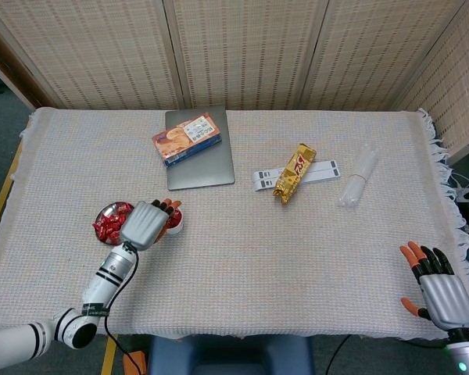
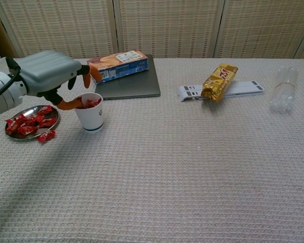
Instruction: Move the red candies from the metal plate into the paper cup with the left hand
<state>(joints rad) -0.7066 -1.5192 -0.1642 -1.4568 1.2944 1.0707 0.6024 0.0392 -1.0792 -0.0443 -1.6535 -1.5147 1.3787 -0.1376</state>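
My left hand (image 1: 144,224) (image 2: 48,78) hovers over the white paper cup (image 1: 177,224) (image 2: 90,117), its fingers spread apart and nothing held between them. Its thumb hangs at the cup's left rim. Red candies (image 2: 93,103) lie inside the cup. The metal plate (image 1: 105,208) (image 2: 56,117) sits just left of the cup with several red candies (image 1: 109,225) (image 2: 28,124) on it. One loose candy (image 2: 45,135) lies at the plate's front edge. My right hand (image 1: 439,291) hovers over the table's near right corner, fingers apart and empty.
A grey laptop (image 1: 199,152) with a biscuit box (image 1: 187,138) on it lies behind the cup. Farther right are a gold snack bag (image 1: 295,173) across a white strip (image 1: 320,169), and a clear plastic bundle (image 1: 358,176).
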